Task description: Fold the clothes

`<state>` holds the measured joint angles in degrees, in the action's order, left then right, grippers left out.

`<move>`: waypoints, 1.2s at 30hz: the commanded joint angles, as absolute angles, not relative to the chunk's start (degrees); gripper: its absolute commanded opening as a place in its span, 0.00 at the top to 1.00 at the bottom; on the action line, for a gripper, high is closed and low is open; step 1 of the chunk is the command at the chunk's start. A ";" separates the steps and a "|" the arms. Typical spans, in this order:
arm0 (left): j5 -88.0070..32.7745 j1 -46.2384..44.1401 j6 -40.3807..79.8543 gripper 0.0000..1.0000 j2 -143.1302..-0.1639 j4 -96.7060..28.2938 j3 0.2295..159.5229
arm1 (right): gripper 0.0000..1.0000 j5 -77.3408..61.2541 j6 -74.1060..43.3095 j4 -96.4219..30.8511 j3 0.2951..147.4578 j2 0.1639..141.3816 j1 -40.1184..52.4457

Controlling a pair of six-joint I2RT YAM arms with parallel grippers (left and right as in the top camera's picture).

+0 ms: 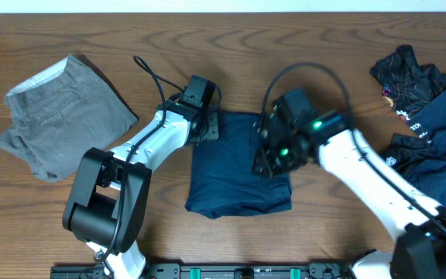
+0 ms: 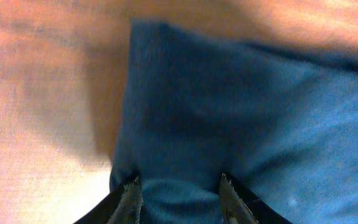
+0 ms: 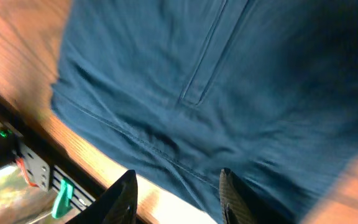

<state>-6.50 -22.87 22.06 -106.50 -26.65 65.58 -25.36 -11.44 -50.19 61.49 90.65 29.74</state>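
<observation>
Currently we note navy shorts (image 1: pixel 237 174) lying folded; left gripper (image 2: pixel 178 185) straddles a fabric pucker, grip unclear; right gripper (image 3: pixel 176 180) gapes, empty.

View soft and blurred throughout. Navy blue cloth (image 2: pixel 241 106) fills the right and centre of frame, lying on the wooden table (image 2: pixel 48 81), which shows bare along the left side and across the top. The cloth's far left corner sits upper centre, its left edge running down toward the left gripper (image 2: pixel 178 198). Both dark fingertips (image 2: pixel 131 194) enter from the bottom edge, standing apart. A rounded fold of the cloth bulges between them, and creases fan out from it. The left fingertip sits just at the cloth's edge. A shadow falls on the table beside that edge.
</observation>
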 commanded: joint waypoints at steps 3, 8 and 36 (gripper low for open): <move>-5.50 -22.57 22.39 0.58 -106.85 -33.36 65.43 | 0.59 -27.59 -16.43 -45.19 52.53 94.24 33.12; -5.56 -22.57 24.99 0.58 -106.85 -42.02 64.45 | 0.59 -17.39 -20.95 -42.81 48.58 97.08 31.42; -19.77 -19.31 10.87 0.21 -98.78 -21.52 64.47 | 0.18 -7.73 -9.10 -50.65 72.64 88.05 17.26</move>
<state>-15.51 -21.21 16.53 -94.78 -23.09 64.73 -7.68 -9.98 -48.73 70.00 92.33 16.95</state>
